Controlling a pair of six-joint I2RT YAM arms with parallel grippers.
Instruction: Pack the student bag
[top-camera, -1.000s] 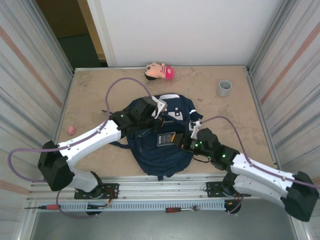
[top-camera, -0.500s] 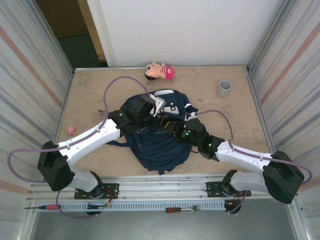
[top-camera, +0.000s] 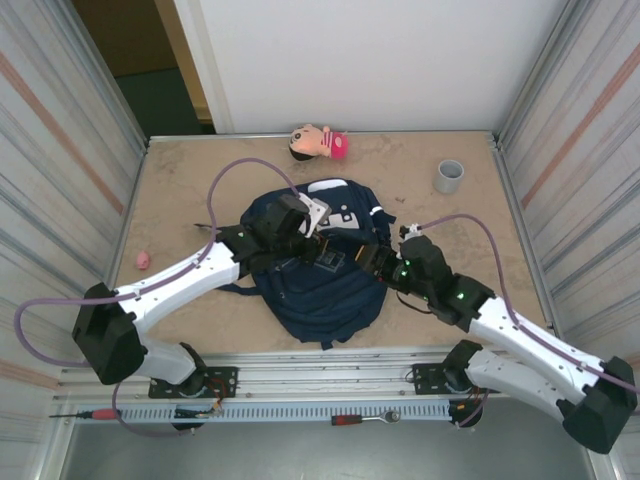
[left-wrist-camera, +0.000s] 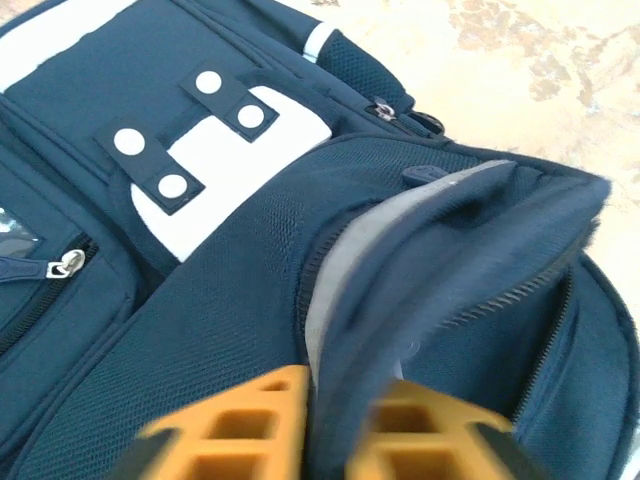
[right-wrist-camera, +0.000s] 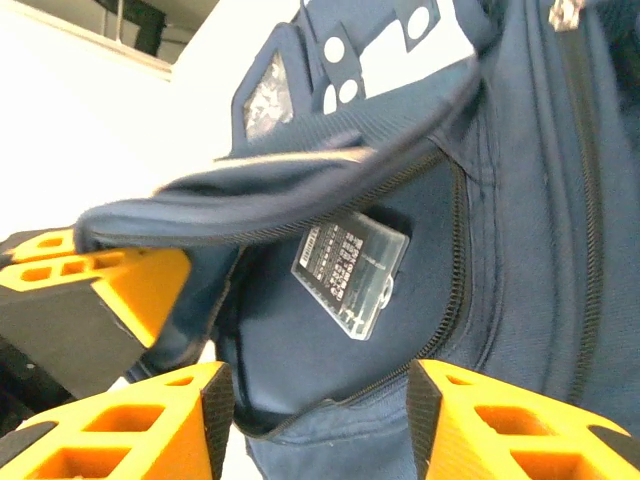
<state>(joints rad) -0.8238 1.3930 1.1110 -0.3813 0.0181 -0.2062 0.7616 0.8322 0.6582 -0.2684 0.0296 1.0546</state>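
The student bag (top-camera: 325, 295), navy with a white patch (left-wrist-camera: 250, 150), lies flat mid-table. My left gripper (top-camera: 322, 250) is at its front pocket. In the left wrist view the gripper (left-wrist-camera: 340, 420) has the pocket flap (left-wrist-camera: 450, 260) pinched between its orange fingers and lifted. My right gripper (top-camera: 368, 258) sits just right of the pocket mouth. Seen from the right wrist, this gripper (right-wrist-camera: 318, 400) stands open and empty. A clear-cased card with dark print (right-wrist-camera: 350, 265) lies inside the open pocket. The left gripper's fingers (right-wrist-camera: 110, 285) show at that view's left edge.
A doll-head toy (top-camera: 320, 142) lies at the back edge, a grey cup (top-camera: 449, 176) at the back right, a small pink object (top-camera: 143, 260) at the left. Corrugated walls close both sides. A screwdriver (top-camera: 95, 412) and a ratchet (top-camera: 365, 419) rest on the front rail.
My right gripper carried the dark card into the pocket, opened, let it go and drew back to the right. The left gripper kept the flap lifted.
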